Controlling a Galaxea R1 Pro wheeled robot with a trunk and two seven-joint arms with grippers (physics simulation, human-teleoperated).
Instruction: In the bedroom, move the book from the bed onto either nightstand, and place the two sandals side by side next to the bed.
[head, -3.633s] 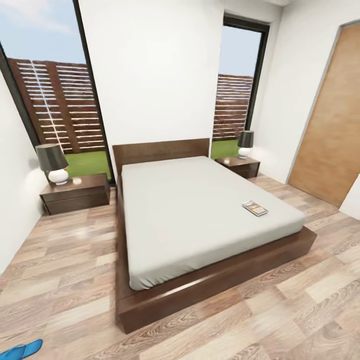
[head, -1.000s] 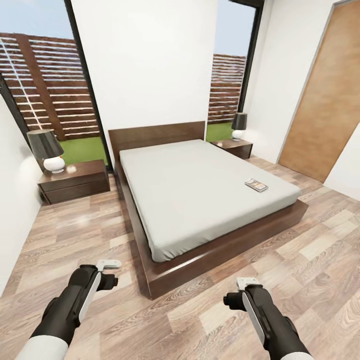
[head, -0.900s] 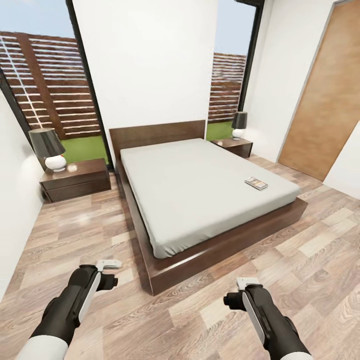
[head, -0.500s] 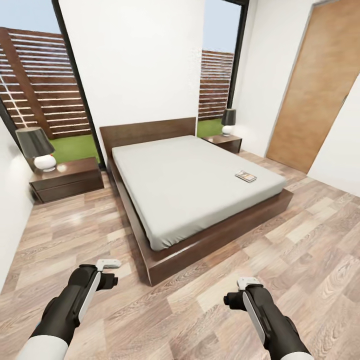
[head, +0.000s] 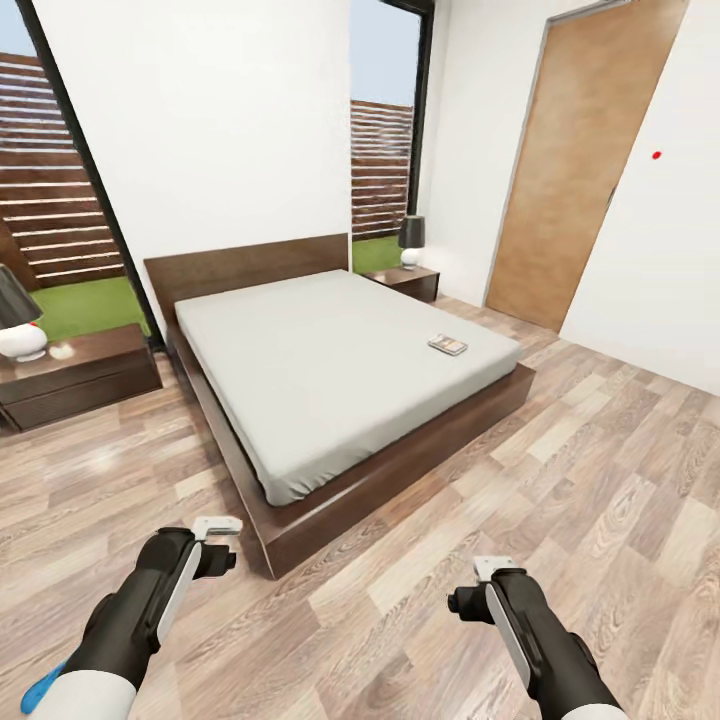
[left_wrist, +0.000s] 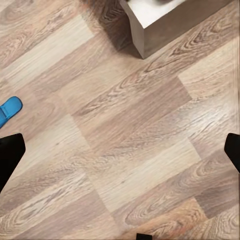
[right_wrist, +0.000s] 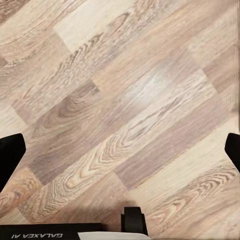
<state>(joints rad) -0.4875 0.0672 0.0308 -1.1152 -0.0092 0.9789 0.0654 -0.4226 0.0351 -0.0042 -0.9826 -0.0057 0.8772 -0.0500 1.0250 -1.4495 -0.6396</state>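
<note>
Two tools, left (head: 215, 528) and right (head: 492, 570), spread wide, empty, low over floor (head: 560, 480). Book (head: 448, 345) on bed (head: 330, 360), right edge, well apart from tools. One sandal (left_wrist: 9, 110) on floor by left arm. Risks: base clipping bed corner on approach; wheel running over sandal; book sliding on mattress under pinch

Both arms extend forward, held low. Left hand (head: 218, 527) and right hand (head: 492, 566) point downward, fingers spread apart.
</note>
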